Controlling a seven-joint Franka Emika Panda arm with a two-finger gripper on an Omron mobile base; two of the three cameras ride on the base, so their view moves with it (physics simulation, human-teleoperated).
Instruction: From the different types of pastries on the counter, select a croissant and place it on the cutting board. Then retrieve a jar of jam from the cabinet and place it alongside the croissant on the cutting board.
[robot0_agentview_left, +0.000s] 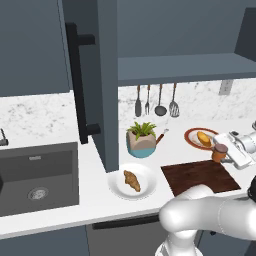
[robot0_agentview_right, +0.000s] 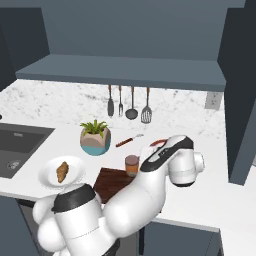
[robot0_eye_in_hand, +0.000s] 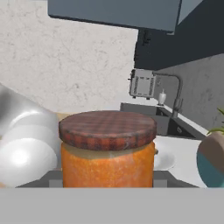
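Observation:
My gripper (robot0_agentview_left: 223, 151) is shut on the jar of jam (robot0_agentview_left: 218, 154), an orange jar with a darker lid. It holds the jar upright at the far right edge of the dark wooden cutting board (robot0_agentview_left: 200, 176). The hand view has the jar (robot0_eye_in_hand: 107, 148) close up between the fingertips (robot0_eye_in_hand: 159, 177). The croissant (robot0_agentview_left: 132, 180) lies on a round white plate (robot0_agentview_left: 120, 192) left of the board, on the counter (robot0_agentview_left: 95, 165). A rounder yellow bun (robot0_agentview_left: 204, 138) rests on an orange-rimmed plate behind the jar. The cabinet (robot0_agentview_left: 107, 75) stands open above, its shelf (robot0_agentview_left: 185, 67) bare.
A teal-and-tan plant pot (robot0_agentview_left: 141, 141) stands behind the white plate, with a red-handled utensil (robot0_agentview_left: 162, 136) beside it. Several utensils (robot0_agentview_left: 155, 102) hang on the wall. A sink (robot0_agentview_left: 37, 180) is at the left. My own arm (robot0_agentview_right: 145, 190) crosses over the board's near side.

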